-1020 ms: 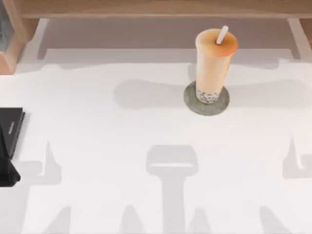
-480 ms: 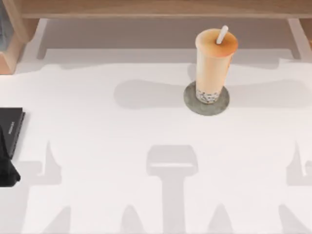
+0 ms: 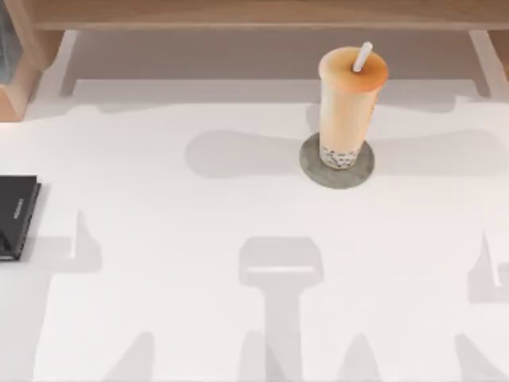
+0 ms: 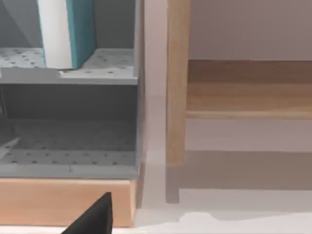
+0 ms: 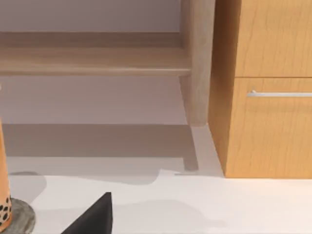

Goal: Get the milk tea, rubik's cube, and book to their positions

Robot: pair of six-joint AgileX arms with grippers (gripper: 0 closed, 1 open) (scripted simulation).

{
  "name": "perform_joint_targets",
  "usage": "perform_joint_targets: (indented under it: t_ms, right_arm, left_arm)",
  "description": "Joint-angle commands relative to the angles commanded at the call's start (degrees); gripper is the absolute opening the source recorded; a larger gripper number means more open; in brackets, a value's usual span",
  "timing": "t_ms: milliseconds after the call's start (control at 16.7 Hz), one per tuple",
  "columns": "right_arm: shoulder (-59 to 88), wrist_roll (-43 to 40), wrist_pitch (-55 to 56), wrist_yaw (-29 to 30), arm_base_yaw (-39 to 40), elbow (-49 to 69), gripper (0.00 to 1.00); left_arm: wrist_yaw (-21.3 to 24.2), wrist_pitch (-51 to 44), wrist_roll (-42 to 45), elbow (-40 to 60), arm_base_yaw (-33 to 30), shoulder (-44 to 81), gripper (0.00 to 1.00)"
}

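On the desk (image 3: 199,239), toward the back and right of the middle in the top view: the milk tea (image 3: 347,103), upright. Stands on a round grey coaster (image 3: 312,169), white straw (image 3: 363,56) poking out of the lid. Holds orange-tan tea with dark pearls at the bottom. Casts a long shadow to the left across the white surface.

At the desk's left edge: 1 flat black book (image 3: 14,215), lying apart from everything else. Along the back: a wooden rail (image 3: 238,14).

In the left wrist view: the left gripper (image 4: 95,218), seen as 1 dark corner low in the picture, facing a wood-framed rack. Cannot tell whether apart or together. On the rack's upper grey shelf (image 4: 112,61): the book (image 4: 80,31), teal cover, pale edge, standing on end. Below it, a lower grey shelf (image 4: 73,156) with a dotted surface. Beside the rack, a wooden post (image 4: 176,83).

In the right wrist view: the right gripper (image 5: 95,217), again 1 dark corner, near the milk tea and coaster but apart from both. Cannot tell its state either. Farther back, a wooden drawer unit (image 5: 263,126) with a metal handle (image 5: 279,93).
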Motion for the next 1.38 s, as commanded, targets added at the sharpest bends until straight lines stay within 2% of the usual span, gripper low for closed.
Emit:
perform_joint_targets:
  t_ms: [900, 1140, 1380]
  right_arm:
    - [0.00, 0.00, 0.00, 0.00, 0.00, 0.00, 1.00]
    - [0.00, 0.00, 0.00, 0.00, 0.00, 0.00, 1.00]
    - [0.00, 0.00, 0.00, 0.00, 0.00, 0.00, 1.00]
  left_arm:
    - [14.24, 22.01, 0.06, 49.84, 12.64, 72.57, 1.00]
    - [17.11, 26.44, 0.04, 59.91, 15.21, 87.18, 1.00]
    - [18.90, 29.18, -0.02, 66.12, 16.78, 96.27, 1.00]
